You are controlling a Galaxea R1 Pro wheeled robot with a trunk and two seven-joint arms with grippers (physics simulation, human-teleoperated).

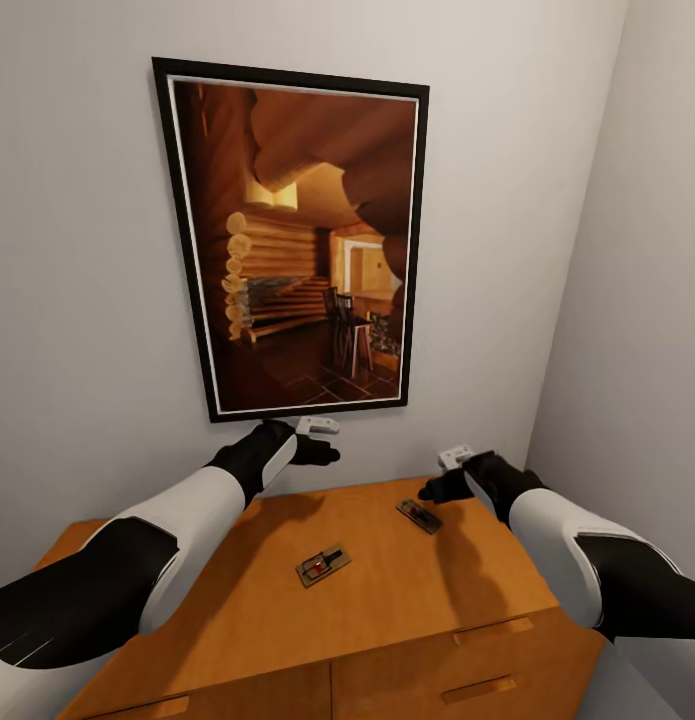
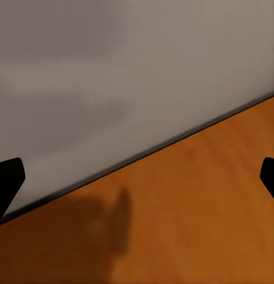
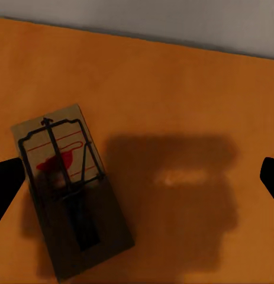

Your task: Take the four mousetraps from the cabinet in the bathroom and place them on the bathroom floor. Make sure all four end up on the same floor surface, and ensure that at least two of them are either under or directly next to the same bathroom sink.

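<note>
Two mousetraps lie on top of the orange-brown cabinet [image 1: 407, 610]: one [image 1: 323, 565] near the middle and one [image 1: 419, 516] toward the back right. My right gripper [image 1: 434, 489] hovers just above the back-right mousetrap [image 3: 68, 186], open, its fingertips [image 3: 6, 183] at the edges of the right wrist view with nothing between them. Over the cabinet's back edge by the wall, my left gripper [image 1: 325, 452] is raised and open, and the left wrist view looks at bare cabinet top [image 2: 196, 219] and wall. The sink and bathroom floor are out of view.
A large framed picture [image 1: 297, 240] hangs on the white wall behind the cabinet. A side wall [image 1: 637, 330] closes the space at the right. Drawer fronts with bar handles [image 1: 479, 690] show at the cabinet's front.
</note>
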